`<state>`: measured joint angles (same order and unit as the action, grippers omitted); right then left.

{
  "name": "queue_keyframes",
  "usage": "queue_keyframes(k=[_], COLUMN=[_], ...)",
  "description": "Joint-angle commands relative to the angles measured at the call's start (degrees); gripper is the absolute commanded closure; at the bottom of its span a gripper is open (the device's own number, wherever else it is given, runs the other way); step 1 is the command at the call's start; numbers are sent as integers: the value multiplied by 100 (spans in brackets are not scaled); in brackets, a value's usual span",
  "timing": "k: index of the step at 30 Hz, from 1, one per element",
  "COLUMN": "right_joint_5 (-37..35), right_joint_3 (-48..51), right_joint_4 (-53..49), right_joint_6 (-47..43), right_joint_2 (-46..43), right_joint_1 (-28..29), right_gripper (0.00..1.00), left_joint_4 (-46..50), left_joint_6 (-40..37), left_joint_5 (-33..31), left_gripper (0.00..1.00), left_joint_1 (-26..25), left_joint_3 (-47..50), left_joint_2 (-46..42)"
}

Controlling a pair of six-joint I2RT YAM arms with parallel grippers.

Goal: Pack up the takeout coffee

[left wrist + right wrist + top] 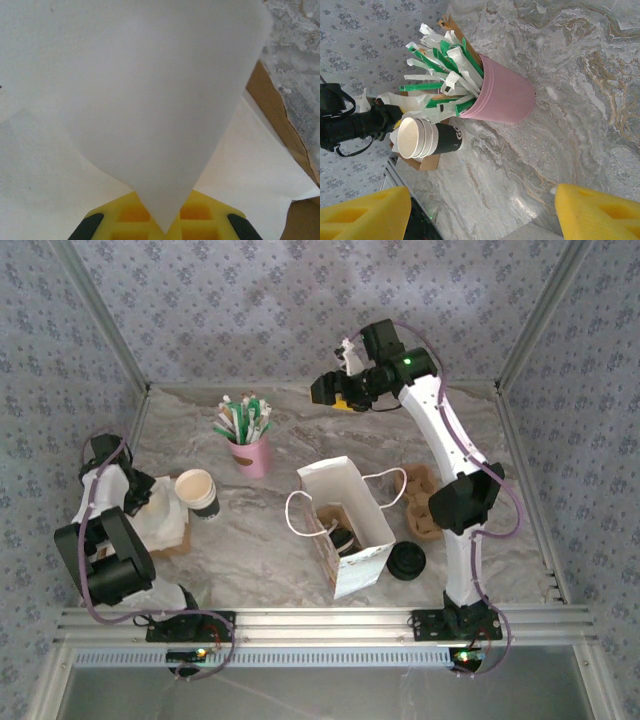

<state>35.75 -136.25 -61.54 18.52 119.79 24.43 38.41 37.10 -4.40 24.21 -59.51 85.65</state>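
Observation:
The white paper bag [350, 540] stands open in the middle of the table. Inside it I see the black lid of the takeout coffee [345, 538]; its cup is hidden by the bag walls. My left gripper [140, 492] is at the left over a pile of white napkins [165, 520]. In the left wrist view its yellow fingers [125, 215] are shut on a white napkin sheet [150, 100] that rises in front of the camera. My right gripper [335, 390] hangs high at the back, well clear of the bag. Its yellow fingers [362, 215] stand wide open with nothing between them.
A pink cup of wrapped straws [250, 452] [502, 95] stands at back centre. Stacked lidless paper cups [197, 492] [427, 139] sit beside the napkins. A stack of black lids [407, 561] and a cardboard cup carrier [420, 502] lie right of the bag.

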Motion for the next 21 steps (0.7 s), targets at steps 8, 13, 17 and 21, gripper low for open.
queue_keyframes(k=[8,13,17,21], right_joint_5=[-67,-70,-78,-83], right_joint_3=[-272,-350,-402,-446], right_joint_4=[-174,-195,-222,-257], right_joint_6=[-54,-43,-42,-43], right_joint_2=[-78,-39,-11,10], right_joint_1=[97,130,156,176], right_gripper=[22,22,22,22], left_joint_4=[816,998,1117,1100], left_joint_6=[60,90,73,61], left_joint_5=[-167,-286,-303,-294], left_gripper=[100,100,100,100], left_joint_1=[-39,-41,-39,-39], left_joint_3=[-302,-412,-482,-475], left_joint_2=[-918,-1256,-1309,-1310])
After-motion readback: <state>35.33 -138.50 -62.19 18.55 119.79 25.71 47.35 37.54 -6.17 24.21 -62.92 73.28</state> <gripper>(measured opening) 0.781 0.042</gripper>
